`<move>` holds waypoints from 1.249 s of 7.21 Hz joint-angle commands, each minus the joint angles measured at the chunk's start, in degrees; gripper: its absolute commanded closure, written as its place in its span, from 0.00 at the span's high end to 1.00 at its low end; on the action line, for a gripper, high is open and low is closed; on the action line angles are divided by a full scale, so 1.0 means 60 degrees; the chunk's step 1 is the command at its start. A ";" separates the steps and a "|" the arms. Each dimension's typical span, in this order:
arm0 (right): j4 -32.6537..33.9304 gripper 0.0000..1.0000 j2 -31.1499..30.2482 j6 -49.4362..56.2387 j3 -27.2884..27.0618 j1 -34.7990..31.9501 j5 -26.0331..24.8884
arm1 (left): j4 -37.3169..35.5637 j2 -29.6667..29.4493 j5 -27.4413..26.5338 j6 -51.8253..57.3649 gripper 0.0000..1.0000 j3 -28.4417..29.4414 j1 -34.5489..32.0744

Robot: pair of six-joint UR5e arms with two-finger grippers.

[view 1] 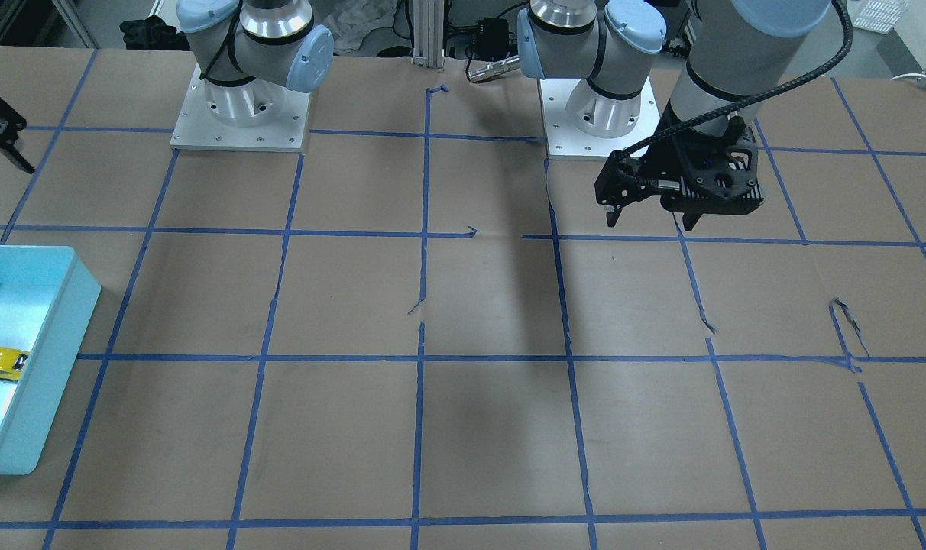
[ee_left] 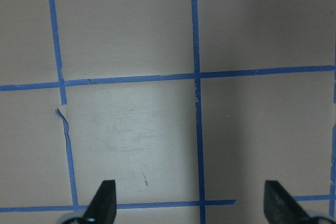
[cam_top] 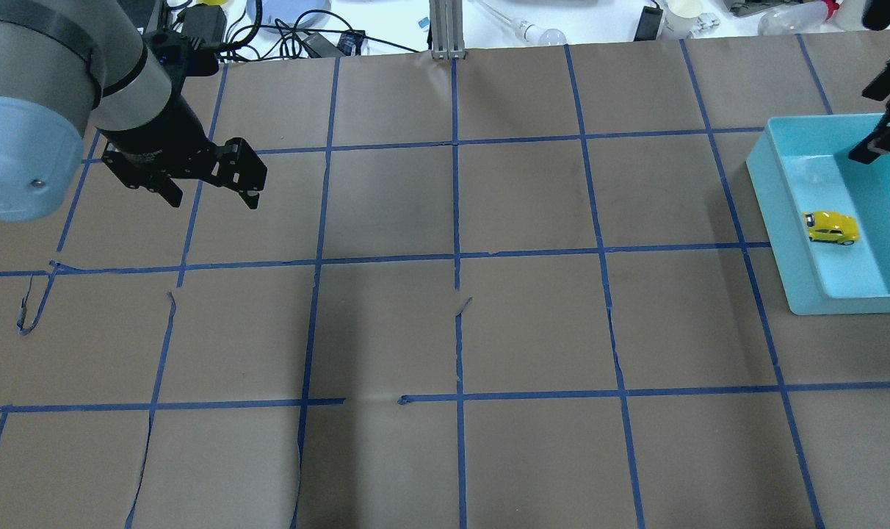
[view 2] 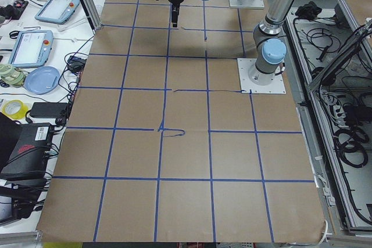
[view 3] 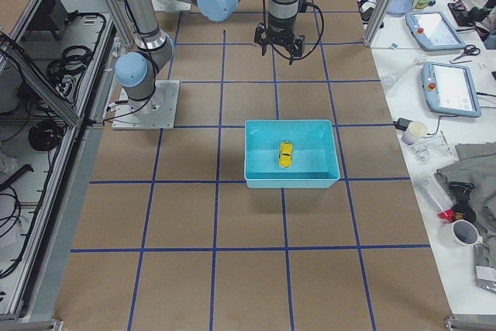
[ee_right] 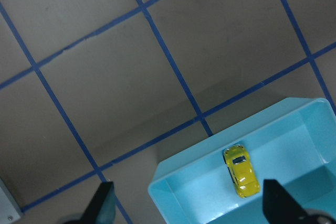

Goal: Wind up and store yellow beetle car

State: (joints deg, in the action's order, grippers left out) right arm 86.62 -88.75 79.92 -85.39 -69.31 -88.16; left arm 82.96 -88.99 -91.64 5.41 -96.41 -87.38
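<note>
The yellow beetle car (cam_top: 830, 227) lies inside a light blue bin (cam_top: 772, 228) at the table's right side, near the bin's left wall. It also shows in the front view (view 1: 1, 362), the right side view (view 3: 285, 154) and the right wrist view (ee_right: 241, 170). My right gripper (cam_top: 874, 121) hangs open and empty high above the table just beside the bin, well clear of the car; in the right wrist view (ee_right: 189, 203) the bin (ee_right: 294, 140) reaches well past its right fingertip. My left gripper (cam_top: 213, 200) is open and empty above the bare table at the far left, also in the front view (view 1: 651, 223) and the left wrist view (ee_left: 191, 203).
The table is covered in brown paper with a blue tape grid (cam_top: 456, 257), torn in places. The two arm bases (view 1: 240, 114) (view 1: 600, 114) stand at the robot's edge. Cables, a bottle and other clutter (cam_top: 305, 29) lie beyond the far edge.
</note>
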 commanded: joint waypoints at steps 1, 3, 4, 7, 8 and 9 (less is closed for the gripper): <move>-0.0212 1.00 -0.0207 -0.3373 0.0095 -0.1741 0.0088 | -0.0203 0.0037 -0.0020 -0.0008 1.00 -0.0015 0.0003; -0.0154 1.00 -0.0223 -0.6695 0.0343 -0.3456 0.0132 | -0.0203 0.0037 -0.0005 -0.0008 1.00 -0.0059 -0.0012; -0.0139 1.00 -0.0165 -0.8264 0.0388 -0.3942 0.0205 | -0.0203 0.0052 -0.0005 -0.0009 1.00 -0.0074 -0.0012; -0.0081 1.00 -0.0179 -1.2390 0.0476 -0.4006 0.0484 | -0.0203 0.0037 -0.0063 0.0006 1.00 -0.0088 -0.0012; -0.0095 1.00 -0.0193 -1.3484 0.0476 -0.3991 0.0484 | -0.0203 0.0037 -0.0035 0.0006 1.00 -0.0089 -0.0012; -0.0081 1.00 -0.0193 -1.3684 0.0476 -0.3991 0.0484 | -0.0203 0.0037 -0.0063 0.0006 1.00 -0.0089 -0.0012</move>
State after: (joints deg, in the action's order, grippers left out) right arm 86.07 -89.89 2.13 -82.58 -93.27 -85.27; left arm 81.74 -88.76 -91.92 5.44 -96.93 -87.45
